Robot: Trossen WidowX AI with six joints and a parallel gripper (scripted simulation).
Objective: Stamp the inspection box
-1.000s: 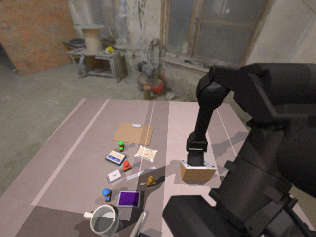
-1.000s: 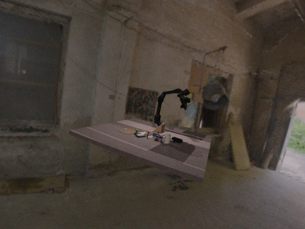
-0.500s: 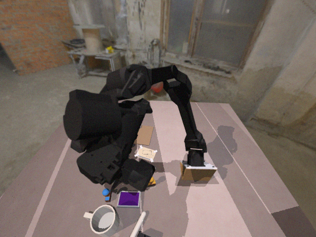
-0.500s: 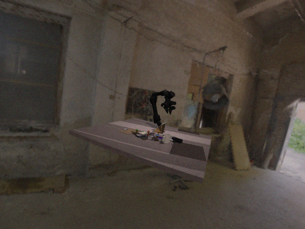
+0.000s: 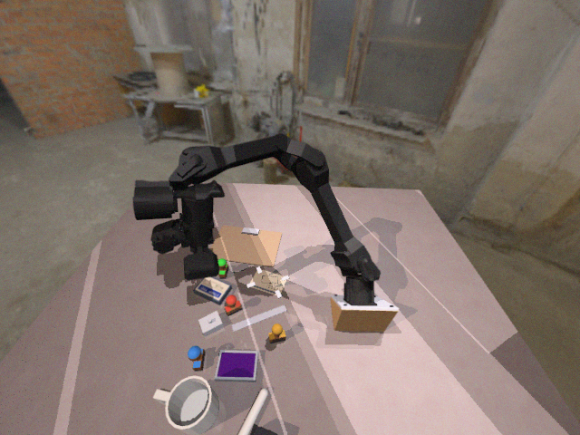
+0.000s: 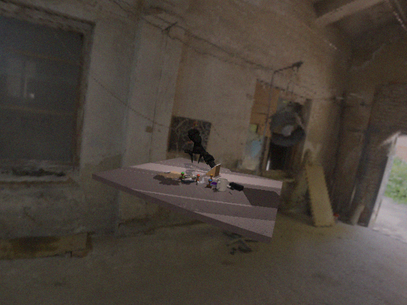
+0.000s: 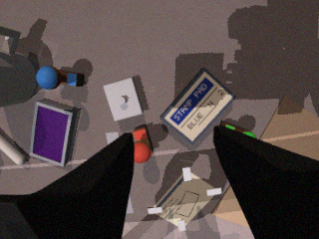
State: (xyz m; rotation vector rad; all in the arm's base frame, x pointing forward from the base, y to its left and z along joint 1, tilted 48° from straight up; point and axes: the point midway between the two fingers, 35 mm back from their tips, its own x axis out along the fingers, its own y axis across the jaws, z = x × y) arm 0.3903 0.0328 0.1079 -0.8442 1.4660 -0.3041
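Note:
My gripper (image 5: 183, 255) (image 6: 195, 162) (image 7: 173, 136) is partly open and empty, pointing down high above the bench. Four small stamps stand there: green-topped (image 5: 222, 264) (image 7: 247, 134), red-topped (image 5: 231, 302) (image 7: 142, 150), orange-topped (image 5: 276, 330) and blue-topped (image 5: 195, 353) (image 7: 48, 78). Their faces are hidden; I cannot tell which reads PASS. A case labelled STAMP PAD BLUE (image 5: 213, 290) (image 7: 197, 106) shows between my fingertips in the wrist view, far below. A purple pad (image 5: 236, 365) (image 7: 51, 131) lies open. The card (image 5: 269, 281) (image 7: 200, 189) is taped down at its corners, with a drawn box outline; any print is too small to tell.
A clipboard (image 5: 253, 247) lies beyond the card. A white block (image 5: 210, 323) (image 7: 116, 106) and a pale ruler (image 5: 259, 318) lie near the red-topped stamp. A mug (image 5: 208, 410) and a white rod (image 5: 255, 411) (image 7: 11, 149) are near the purple pad. A wooden wedge (image 5: 362, 320) stands under the arm's base.

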